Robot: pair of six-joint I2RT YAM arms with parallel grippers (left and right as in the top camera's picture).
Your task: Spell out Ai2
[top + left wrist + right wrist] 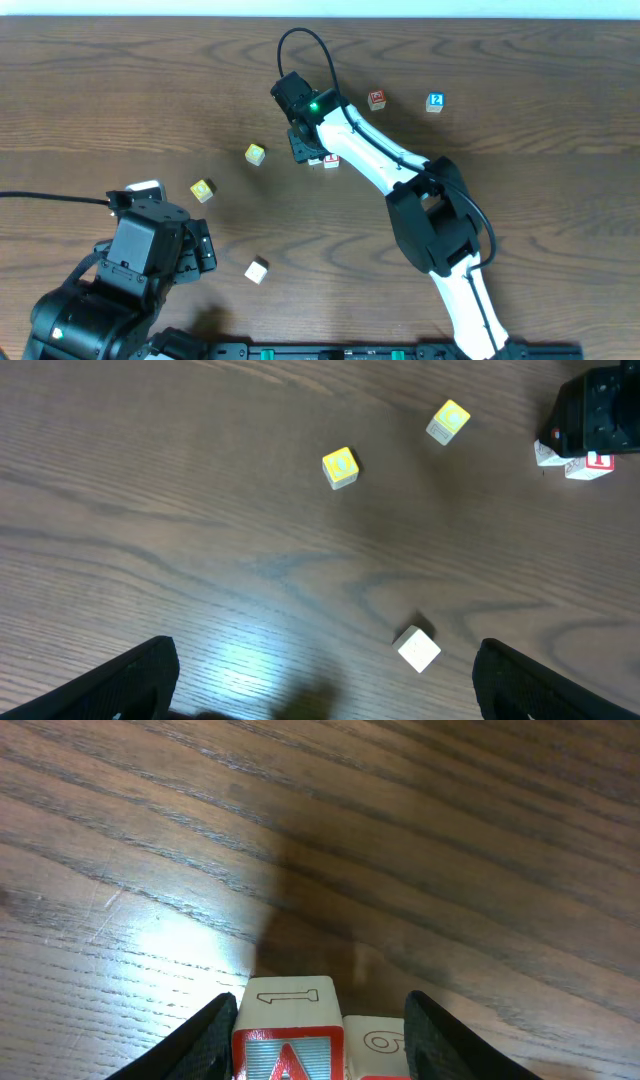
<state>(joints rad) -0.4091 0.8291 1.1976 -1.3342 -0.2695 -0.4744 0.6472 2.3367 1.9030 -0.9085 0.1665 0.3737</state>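
Presently the A block (288,1038) sits within the right gripper (320,1005), touching a neighbouring block (378,1045); clamping cannot be confirmed. Block is likely light, rigid, smooth-faced: grip opposite flat sides. Left gripper (325,660) is released, empty.

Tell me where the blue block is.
In the overhead view, the blue block sits toward the upper right, just right of the red block and apart from it.

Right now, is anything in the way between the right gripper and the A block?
Something is in the way. The A block sits between the fingers of the right gripper. A second block is pressed against its side, also between the fingers, so both might get grabbed together.
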